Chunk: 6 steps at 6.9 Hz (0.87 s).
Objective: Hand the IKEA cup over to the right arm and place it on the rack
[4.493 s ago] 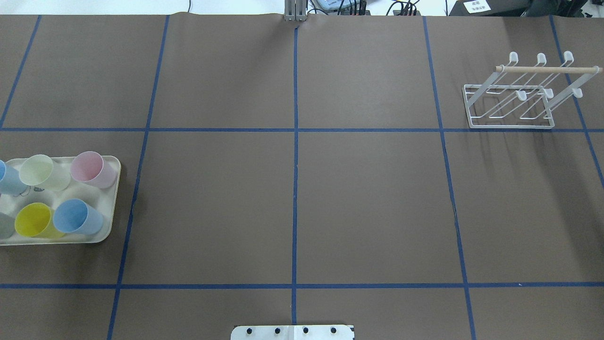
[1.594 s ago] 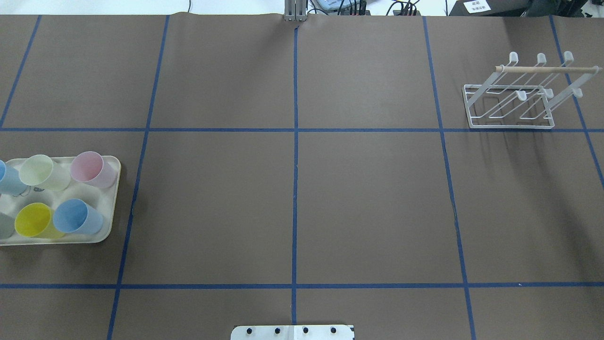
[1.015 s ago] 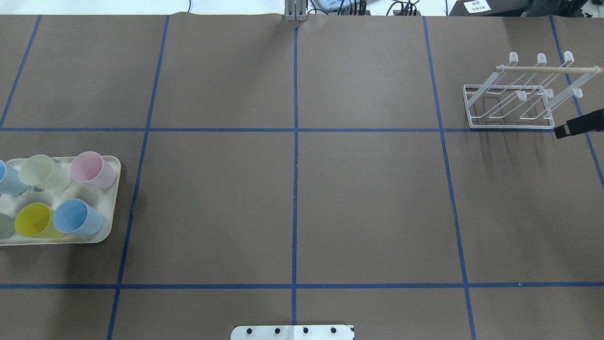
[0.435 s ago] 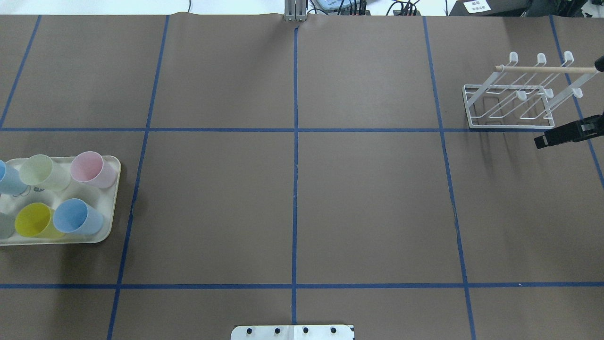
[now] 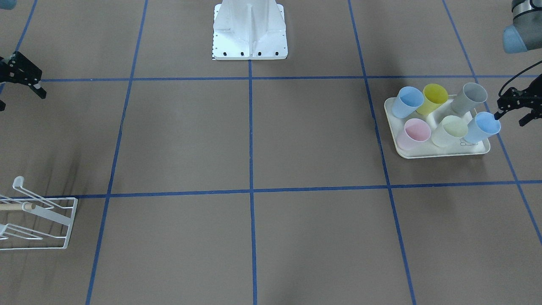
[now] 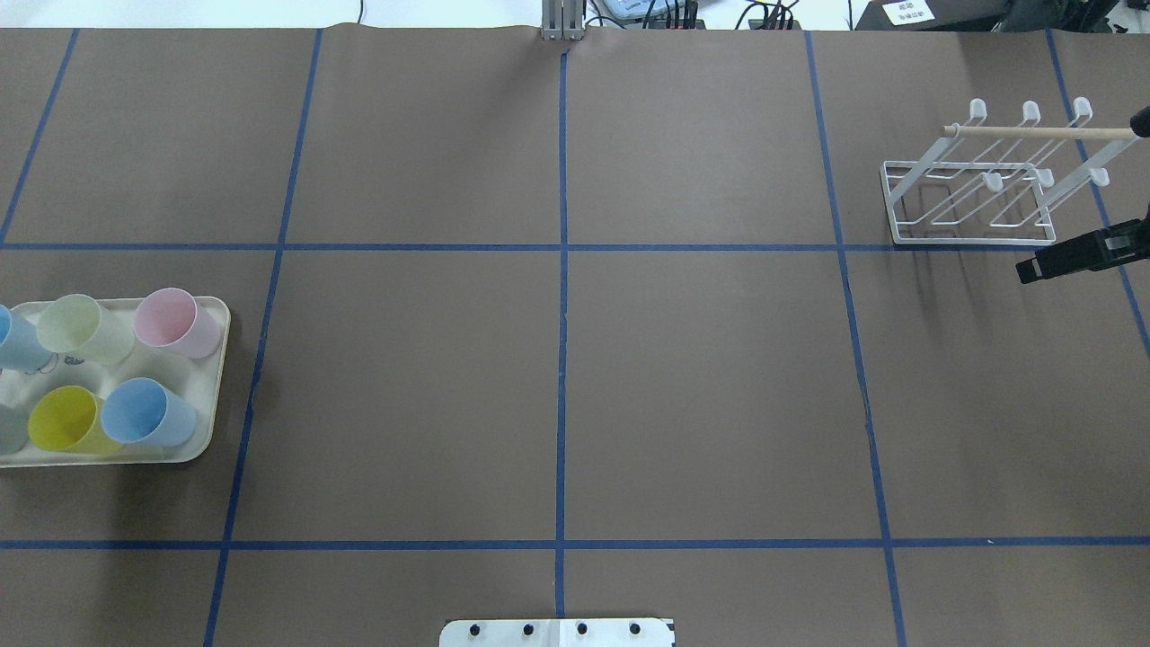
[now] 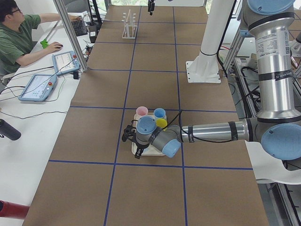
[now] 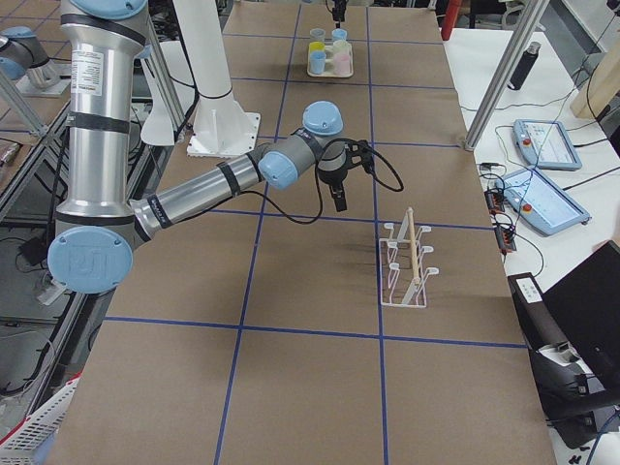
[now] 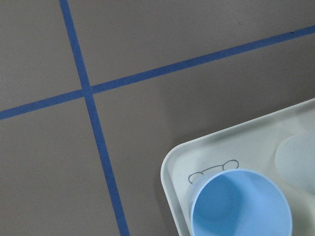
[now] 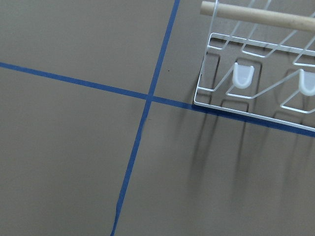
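Several pastel IKEA cups stand on a cream tray [image 5: 444,154], with a light blue cup [image 5: 480,127] at its outer corner. My left gripper [image 5: 510,117] hovers open just beside that cup, touching nothing. The left wrist view shows the same cup [image 9: 241,204] at the bottom right, with no fingers in frame. The white wire rack [image 6: 970,241] with its wooden dowel stands at the far right. My right gripper [image 5: 20,99] hangs open and empty above the table, just in front of the rack's right end. The overhead view shows both of its fingers [image 6: 1033,267], one only as a tip at the right edge.
The other cups on the tray are blue [image 5: 406,101], yellow [image 5: 434,98], grey [image 5: 470,97], pink [image 5: 415,132] and pale green [image 5: 451,130]. The white robot base [image 5: 250,29] sits mid-table at my edge. A seated person [image 7: 19,42] works beside tablets.
My right gripper came into the overhead view from the right edge and moved left, stopping by the rack's front right corner. The cups and the rack have not moved.
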### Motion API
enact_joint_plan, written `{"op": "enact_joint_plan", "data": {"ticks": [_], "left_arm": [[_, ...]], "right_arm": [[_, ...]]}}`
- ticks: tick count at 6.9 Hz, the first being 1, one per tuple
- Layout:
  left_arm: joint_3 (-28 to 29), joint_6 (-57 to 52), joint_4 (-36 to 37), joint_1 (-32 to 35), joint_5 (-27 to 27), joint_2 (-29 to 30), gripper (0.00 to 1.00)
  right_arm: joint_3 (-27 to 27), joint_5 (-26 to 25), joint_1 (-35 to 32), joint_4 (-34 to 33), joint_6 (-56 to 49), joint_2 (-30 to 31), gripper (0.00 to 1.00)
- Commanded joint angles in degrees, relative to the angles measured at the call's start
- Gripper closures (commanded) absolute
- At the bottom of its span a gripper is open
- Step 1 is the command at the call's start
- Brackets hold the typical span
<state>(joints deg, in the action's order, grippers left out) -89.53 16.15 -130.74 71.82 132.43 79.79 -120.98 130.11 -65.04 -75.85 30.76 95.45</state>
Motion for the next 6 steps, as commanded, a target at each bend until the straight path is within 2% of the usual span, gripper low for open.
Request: {"op": "enact_joint_plan", "data": {"ticks": [1, 3, 5, 6], "left_arm": [[1.46, 0.11, -0.04, -1.33, 0.02, 1.06, 0.32], [1.64, 0.2, -0.04, -1.86, 0.02, 1.24, 0.56], [1.64, 0.2, 0.04, -2.65, 0.02, 1.42, 0.67], [1.64, 0.2, 0.04, -2.65, 0.02, 1.42, 0.75]], "right_arm": [[0.04, -0.03, 0.09, 0.0, 0.0, 0.0, 0.0], [0.04, -0.03, 0.09, 0.0, 0.0, 0.09, 0.0], [0.04, -0.03, 0.09, 0.0, 0.0, 0.09, 0.0], [0.04, 0.06, 0.09, 0.0, 0.0, 0.09, 0.0]]}}
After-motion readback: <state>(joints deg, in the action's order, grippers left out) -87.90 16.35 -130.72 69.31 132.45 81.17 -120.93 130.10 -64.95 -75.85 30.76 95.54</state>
